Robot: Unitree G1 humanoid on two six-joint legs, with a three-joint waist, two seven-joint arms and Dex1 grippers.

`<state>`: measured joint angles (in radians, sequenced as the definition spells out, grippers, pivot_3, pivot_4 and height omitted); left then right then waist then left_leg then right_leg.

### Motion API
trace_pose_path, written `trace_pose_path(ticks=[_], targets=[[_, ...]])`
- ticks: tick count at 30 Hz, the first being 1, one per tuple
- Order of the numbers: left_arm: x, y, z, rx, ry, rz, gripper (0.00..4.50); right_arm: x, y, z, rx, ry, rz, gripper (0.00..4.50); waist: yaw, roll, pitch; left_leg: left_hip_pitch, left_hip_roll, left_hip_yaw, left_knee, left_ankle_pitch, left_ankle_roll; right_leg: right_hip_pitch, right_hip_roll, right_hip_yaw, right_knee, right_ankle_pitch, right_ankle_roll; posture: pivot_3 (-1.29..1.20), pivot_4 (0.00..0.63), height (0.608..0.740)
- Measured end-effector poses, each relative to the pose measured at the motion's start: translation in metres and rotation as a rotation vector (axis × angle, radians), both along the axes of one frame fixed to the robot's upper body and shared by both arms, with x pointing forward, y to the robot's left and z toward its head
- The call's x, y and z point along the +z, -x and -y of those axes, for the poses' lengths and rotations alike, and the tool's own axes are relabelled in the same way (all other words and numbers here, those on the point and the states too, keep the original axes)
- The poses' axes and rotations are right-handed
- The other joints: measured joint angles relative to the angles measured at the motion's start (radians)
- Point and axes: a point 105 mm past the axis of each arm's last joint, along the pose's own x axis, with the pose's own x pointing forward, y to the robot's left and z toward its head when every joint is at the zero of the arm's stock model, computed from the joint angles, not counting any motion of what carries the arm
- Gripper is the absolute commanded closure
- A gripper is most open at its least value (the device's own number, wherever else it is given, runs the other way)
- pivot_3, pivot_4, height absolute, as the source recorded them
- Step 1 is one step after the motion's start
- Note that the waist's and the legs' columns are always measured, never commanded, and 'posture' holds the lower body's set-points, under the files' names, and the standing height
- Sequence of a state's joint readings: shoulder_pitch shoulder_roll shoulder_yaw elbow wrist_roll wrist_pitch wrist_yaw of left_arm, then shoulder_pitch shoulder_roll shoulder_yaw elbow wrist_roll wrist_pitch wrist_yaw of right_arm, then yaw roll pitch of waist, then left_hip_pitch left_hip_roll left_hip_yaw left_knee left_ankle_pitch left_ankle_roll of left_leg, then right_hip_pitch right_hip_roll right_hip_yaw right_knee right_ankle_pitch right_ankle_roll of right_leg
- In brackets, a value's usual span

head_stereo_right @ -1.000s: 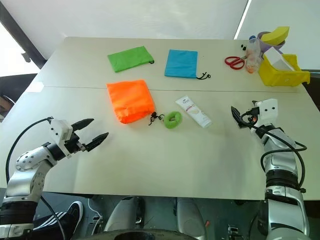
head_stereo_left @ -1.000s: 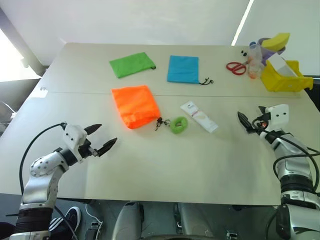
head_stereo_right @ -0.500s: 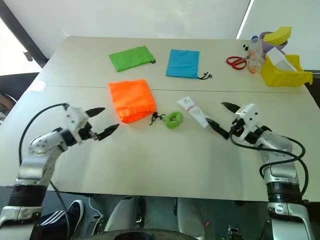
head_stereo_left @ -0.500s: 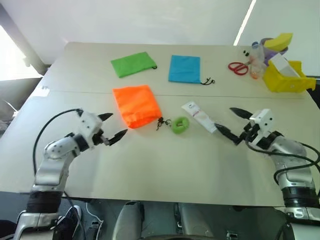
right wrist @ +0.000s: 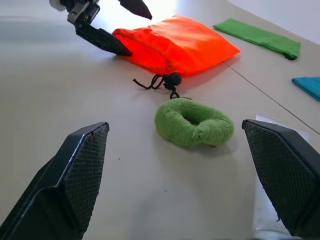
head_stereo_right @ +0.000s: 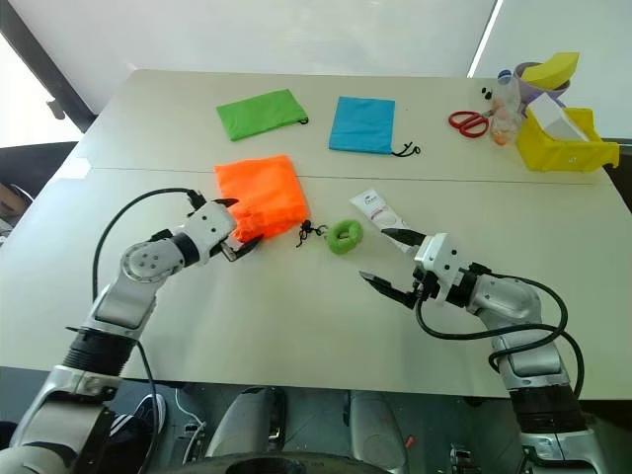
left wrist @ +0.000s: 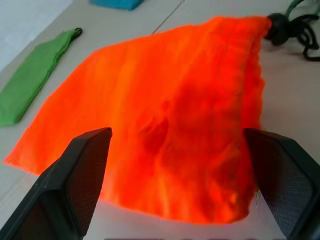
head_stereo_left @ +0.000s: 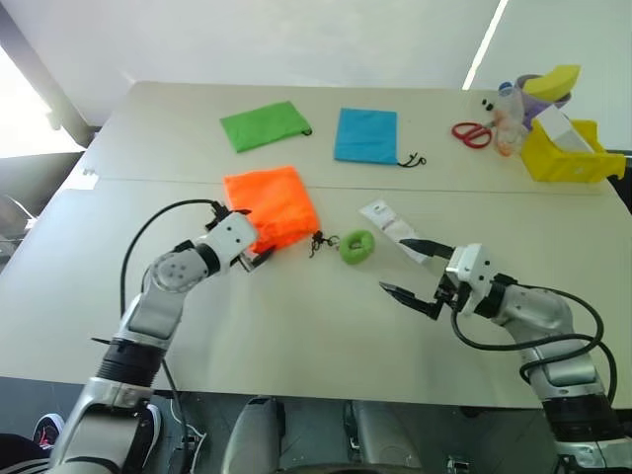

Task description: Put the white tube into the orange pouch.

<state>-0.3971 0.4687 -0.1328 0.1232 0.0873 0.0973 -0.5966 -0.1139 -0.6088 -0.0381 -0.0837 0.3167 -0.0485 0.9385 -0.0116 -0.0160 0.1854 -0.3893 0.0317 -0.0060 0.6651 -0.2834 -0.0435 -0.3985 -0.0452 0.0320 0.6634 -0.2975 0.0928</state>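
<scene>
Lying flat on the surface (head_stereo_left: 296, 336), the white tube (head_stereo_left: 393, 229) bears unreadable reddish print; both end effectors, left (head_stereo_left: 249, 235) and right (head_stereo_left: 414, 271), are released.

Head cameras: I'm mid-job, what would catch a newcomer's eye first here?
The orange pouch lying flat mid-table, with the left hand open right at its near edge. To its right sit a green ring and the white tube, with the open right hand just in front of them.

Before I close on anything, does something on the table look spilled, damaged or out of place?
Nothing stands out. The orange pouch lies flat, cord trailing toward the green ring; the white tube lies intact beside it.
</scene>
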Motion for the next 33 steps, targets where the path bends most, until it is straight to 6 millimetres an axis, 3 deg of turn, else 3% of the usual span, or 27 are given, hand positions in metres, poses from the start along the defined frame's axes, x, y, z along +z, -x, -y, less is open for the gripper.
trace_pose_path(ticks=[6,7,9,15,17,26,33], targets=[[0.002,-0.001,-0.001,0.017,-0.012,0.013,0.00,0.000,-0.002,0.002,-0.015,0.007,0.009,0.04,-0.001,0.000,0.000,0.000,0.000,0.000,0.000,0.000,0.000,0.000,0.001,-0.001,0.001,0.000,0.000,0.00,0.150,0.740],[0.002,-0.001,-0.002,0.018,-0.013,0.014,0.25,0.000,-0.002,0.003,-0.020,0.007,0.009,0.01,-0.001,0.000,0.000,0.000,0.000,0.000,0.000,0.000,0.000,0.000,0.001,-0.001,0.001,0.000,0.000,0.00,0.150,0.740],[0.002,-0.001,-0.002,0.022,-0.016,0.016,0.80,0.000,-0.003,0.003,-0.023,0.012,0.014,0.00,0.000,0.000,0.000,0.000,0.000,0.000,0.000,0.000,0.000,0.000,0.000,-0.001,0.001,0.000,0.000,0.00,0.150,0.740],[0.001,-0.003,-0.005,0.040,-0.019,0.011,3.68,-0.003,-0.007,0.008,-0.043,0.018,0.012,0.00,0.000,0.000,0.000,0.000,0.000,0.000,0.000,0.000,0.000,0.000,0.001,-0.001,0.001,0.000,0.000,0.00,0.150,0.740],[0.000,-0.003,-0.005,0.043,-0.020,0.005,4.44,-0.004,-0.007,0.008,-0.046,0.019,0.012,0.00,-0.001,0.000,0.000,0.000,0.000,0.000,0.000,0.000,0.000,0.000,0.001,-0.001,0.001,0.000,0.000,0.00,0.150,0.740],[0.001,0.004,-0.005,0.013,0.013,-0.040,4.44,-0.007,-0.013,0.015,-0.074,0.025,0.023,0.00,-0.001,0.000,0.000,0.000,0.000,0.000,0.000,0.000,0.000,0.000,0.001,-0.001,0.001,0.000,0.000,0.00,0.150,0.740],[0.005,0.035,0.000,-0.110,0.033,-0.141,4.44,-0.009,-0.014,0.018,-0.082,0.045,0.031,0.00,-0.003,0.000,0.000,0.000,0.000,0.000,0.000,0.000,0.000,0.000,0.000,0.000,0.001,0.000,0.000,0.00,0.150,0.740]])
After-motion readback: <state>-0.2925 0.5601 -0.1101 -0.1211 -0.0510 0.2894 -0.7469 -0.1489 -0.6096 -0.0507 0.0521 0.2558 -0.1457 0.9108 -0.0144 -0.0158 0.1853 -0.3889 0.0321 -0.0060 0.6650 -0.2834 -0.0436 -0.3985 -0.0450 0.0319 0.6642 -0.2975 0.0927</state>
